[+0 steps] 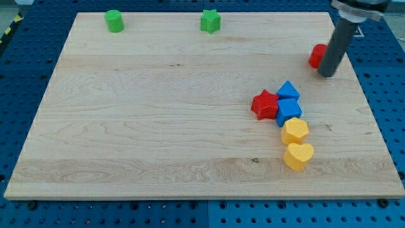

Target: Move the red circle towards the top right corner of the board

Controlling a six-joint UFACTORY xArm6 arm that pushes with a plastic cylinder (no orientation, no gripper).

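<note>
The red circle (316, 56) lies near the board's right edge, in the upper part of the view, partly hidden behind my rod. My tip (327, 75) rests on the board just right of and below the red circle, touching or almost touching it. The rod rises toward the view's top right.
A wooden board (158, 126) lies on a blue pegboard. A green cylinder (114, 21) and a green star (211, 21) sit at the top edge. A red star (265, 104), two blue blocks (288, 90) (288, 111), a yellow hexagon (295, 131) and a yellow heart (298, 156) cluster at the lower right.
</note>
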